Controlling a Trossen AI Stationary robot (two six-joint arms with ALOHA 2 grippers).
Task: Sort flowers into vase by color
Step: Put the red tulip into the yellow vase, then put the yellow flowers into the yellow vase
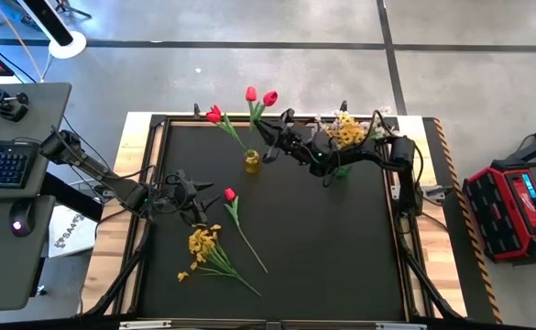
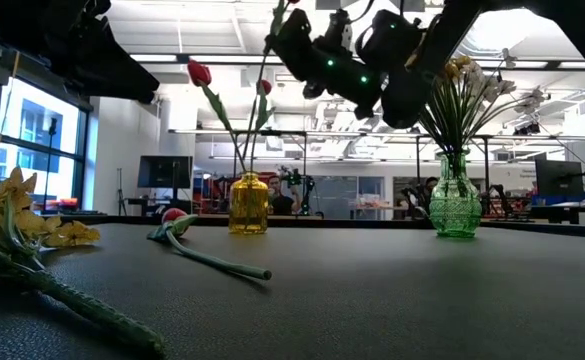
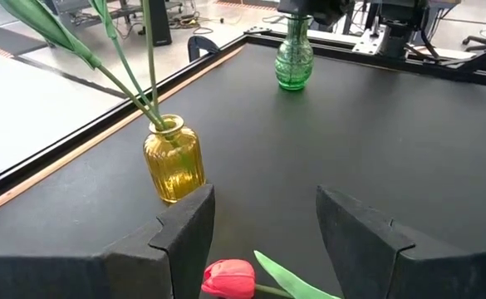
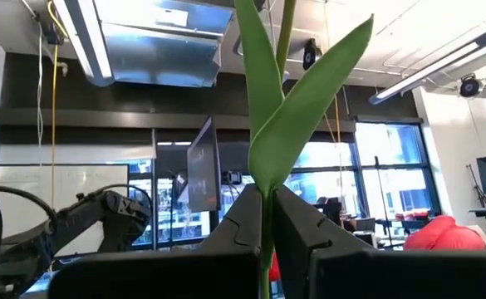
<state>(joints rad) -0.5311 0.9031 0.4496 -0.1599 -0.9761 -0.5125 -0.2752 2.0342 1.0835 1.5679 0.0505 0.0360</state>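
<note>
The right claw [image 4: 267,241] was clamped on the green stem of a red tulip [image 1: 269,98], holding it upright above the yellow vase [image 1: 251,162] at the far side of the black surface [image 1: 341,247]. That vase already carried two other red tulips [image 1: 214,115]. To its right stood the green vase [image 2: 455,200], filled with white and yellow sprays [image 1: 345,131]. The left claw [image 3: 263,241] hung with its fingers spread wide, holding nothing, just over the bud of another red tulip [image 1: 230,194] lying on the surface left of centre. A yellow spray [image 1: 203,246] lay nearer, beside that tulip's stem.
</note>
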